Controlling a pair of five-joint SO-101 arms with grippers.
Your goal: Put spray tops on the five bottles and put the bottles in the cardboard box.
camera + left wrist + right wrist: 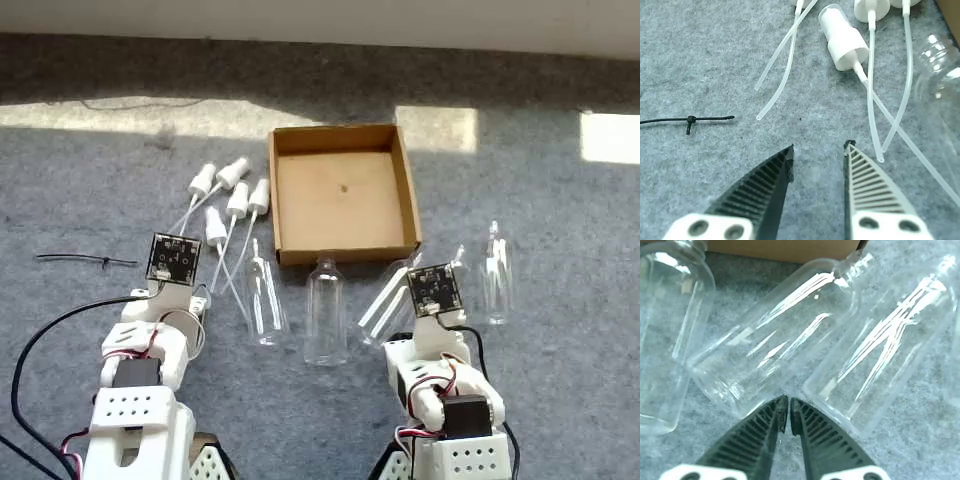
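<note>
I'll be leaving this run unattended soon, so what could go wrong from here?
The spray tops have thin tubes crossing ahead of the open left claw, so lifting one may drag others. The clear bottles lie on their sides close together by the right claw; a nudge could roll them away.

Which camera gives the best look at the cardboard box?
The high view: the whole cardboard box shows, rim and floor. The right wrist view catches a strip of its outer wall; the left wrist view, a brown sliver, likely its corner.
</note>
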